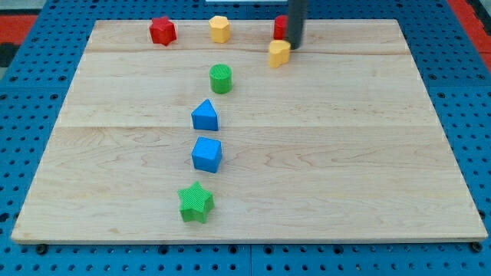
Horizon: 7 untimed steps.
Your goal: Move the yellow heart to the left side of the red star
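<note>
Touching yellow heart [279,54]: my tip [294,46] | red block [281,27] behind | red star [162,31] far left

The light is bright and even over the pale wooden tabletop [322,153]. Each block has only a small, soft shadow close under it, like the green star-shaped block [196,203]. Nothing shines hard. The picture is a little soft, not sharp.

Wooden table [345,153] carries: red star [163,31], yellow hexagon [220,29], yellow heart [279,54], red block [281,27] partly hidden, green cylinder [221,78], blue triangle [205,116], blue cube [206,154], green star [196,202].
</note>
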Each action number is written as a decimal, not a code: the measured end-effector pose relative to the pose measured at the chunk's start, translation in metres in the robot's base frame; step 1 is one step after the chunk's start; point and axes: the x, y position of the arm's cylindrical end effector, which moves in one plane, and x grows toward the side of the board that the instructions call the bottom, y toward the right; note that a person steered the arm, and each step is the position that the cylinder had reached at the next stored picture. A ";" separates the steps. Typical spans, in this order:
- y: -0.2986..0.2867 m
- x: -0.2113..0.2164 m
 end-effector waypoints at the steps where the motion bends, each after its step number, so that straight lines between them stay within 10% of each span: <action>1: -0.021 0.011; 3: 0.073 0.048; 7: -0.162 0.033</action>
